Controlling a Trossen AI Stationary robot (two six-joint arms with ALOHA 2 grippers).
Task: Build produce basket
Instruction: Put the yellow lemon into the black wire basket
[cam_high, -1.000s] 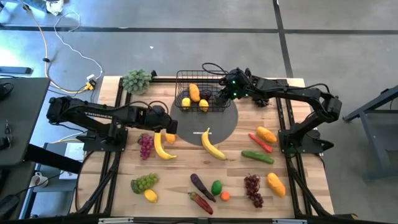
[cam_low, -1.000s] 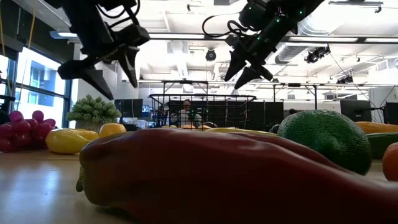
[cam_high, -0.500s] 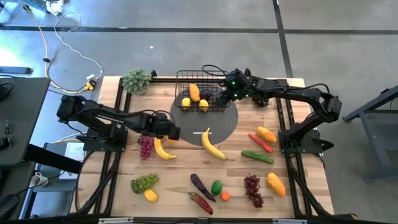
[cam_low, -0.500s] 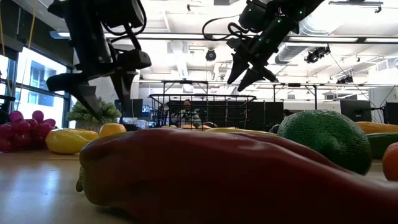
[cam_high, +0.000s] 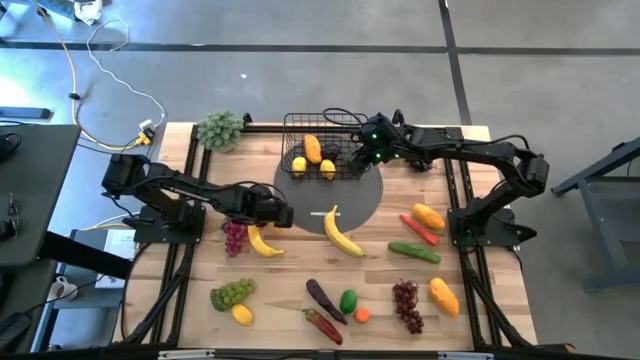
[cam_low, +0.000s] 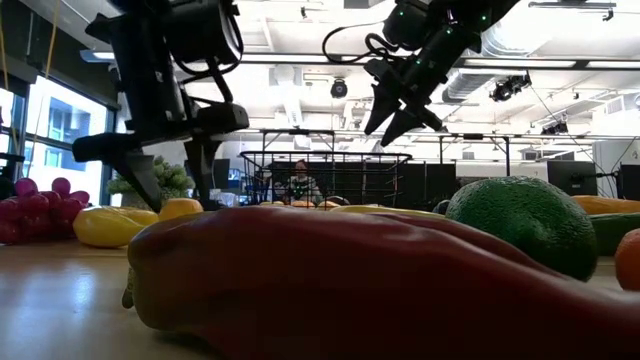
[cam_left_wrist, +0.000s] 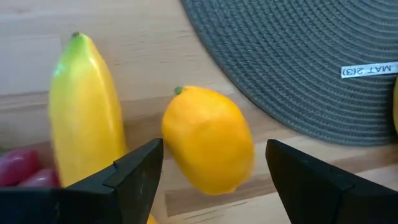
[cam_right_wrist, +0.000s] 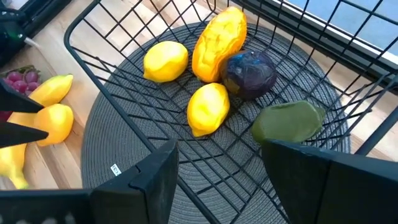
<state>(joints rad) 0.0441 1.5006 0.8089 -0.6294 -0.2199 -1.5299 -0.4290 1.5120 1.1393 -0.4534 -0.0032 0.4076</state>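
We look into the basket (cam_right_wrist: 118, 81) first, standing on the round grey mat (cam_high: 365, 195) at the far side of the surface (cam_high: 290, 290): inside we count two lemons (cam_right_wrist: 165, 60), an orange mango (cam_right_wrist: 219, 42), a dark purple fruit (cam_right_wrist: 250, 73) and a green avocado (cam_right_wrist: 288, 122). The right claw (cam_high: 362, 158) hangs above the basket's right end, fingers apart, holding nothing. The left claw (cam_left_wrist: 211, 168) sits low over the surface beside the mat's left edge, spread wide around a loose lemon (cam_left_wrist: 208, 140) without pinching it; a banana (cam_left_wrist: 84, 112) lies just beside that lemon. More produce lies scattered across the near surface: another banana (cam_high: 342, 234), green grapes (cam_high: 231, 293), a cucumber (cam_high: 414, 251), purple grapes (cam_high: 406, 303). From table height, a big red pepper (cam_low: 350, 285) fills the foreground and blocks most of the surface; the basket's contents are barely readable there. The left wrist view cuts the banana off.
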